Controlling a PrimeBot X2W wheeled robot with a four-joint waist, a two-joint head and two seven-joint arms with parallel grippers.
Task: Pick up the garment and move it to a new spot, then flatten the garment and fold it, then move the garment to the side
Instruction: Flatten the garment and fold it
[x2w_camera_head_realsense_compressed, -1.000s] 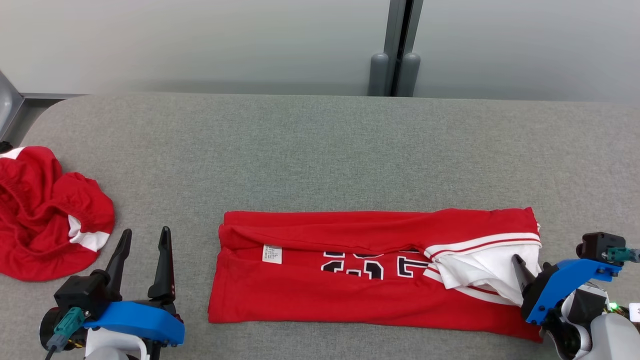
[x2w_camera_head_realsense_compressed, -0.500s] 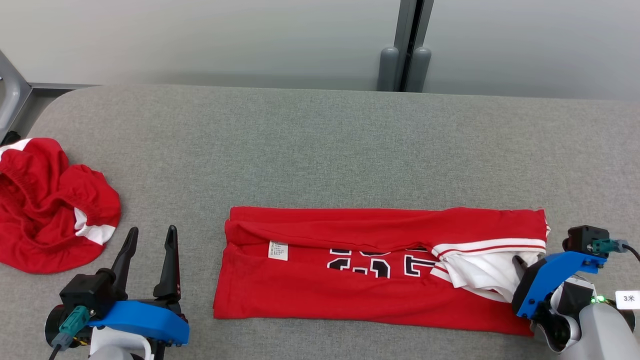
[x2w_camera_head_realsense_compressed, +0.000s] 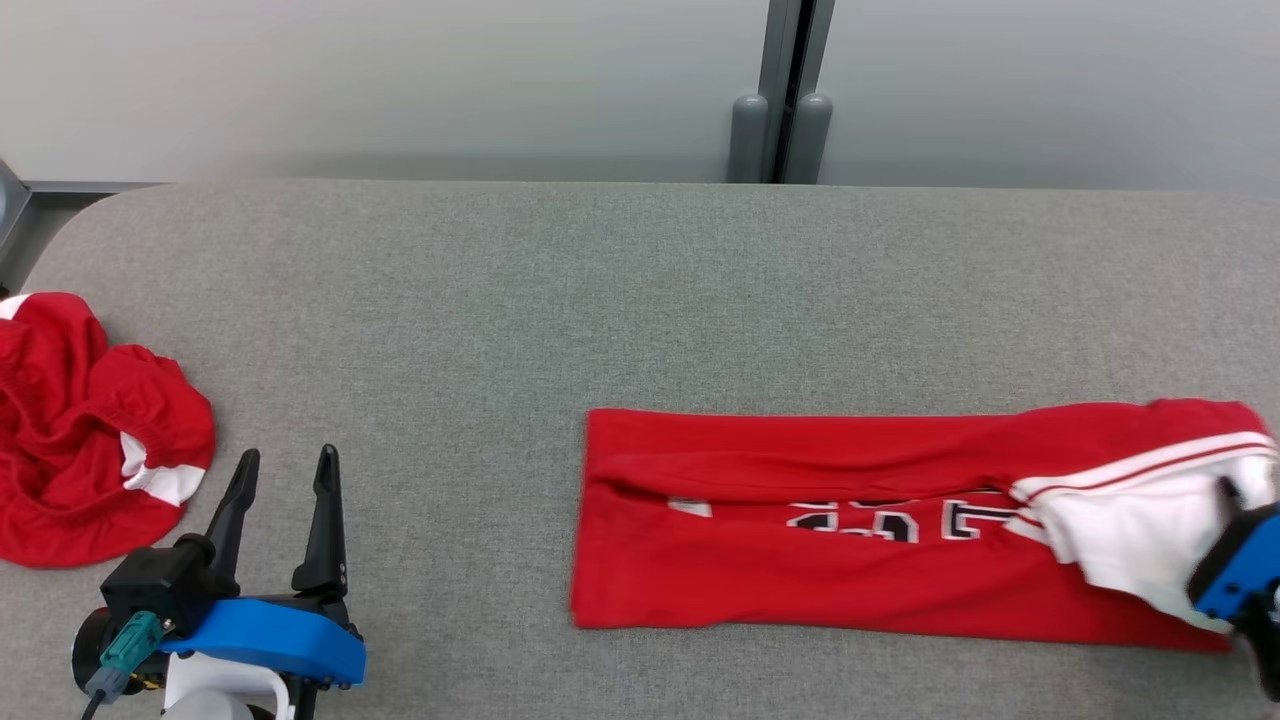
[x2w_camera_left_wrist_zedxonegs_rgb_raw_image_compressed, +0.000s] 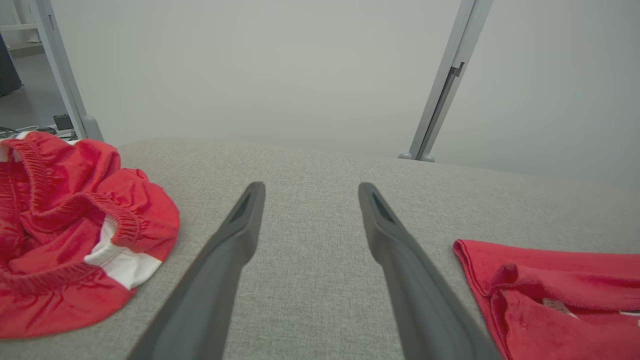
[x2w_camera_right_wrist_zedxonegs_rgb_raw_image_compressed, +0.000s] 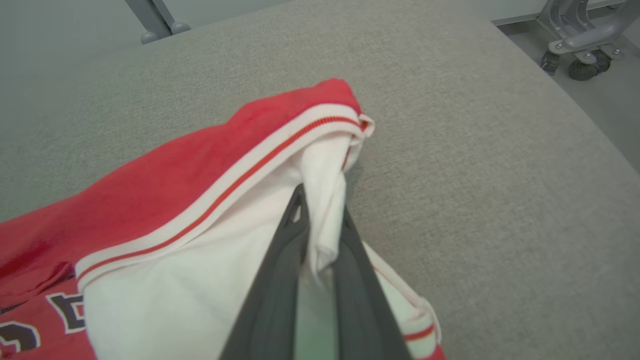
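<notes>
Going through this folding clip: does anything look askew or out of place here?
The folded garment is not lying neat: its white sleeve is bunched and drawn up at its right end, pinched in the right end effector. A crumpled red cloth sits unfolded at the far left.

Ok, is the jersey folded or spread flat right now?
Folded: the garment lies as a narrow band, its far edge lapped over the chest lettering.
</notes>
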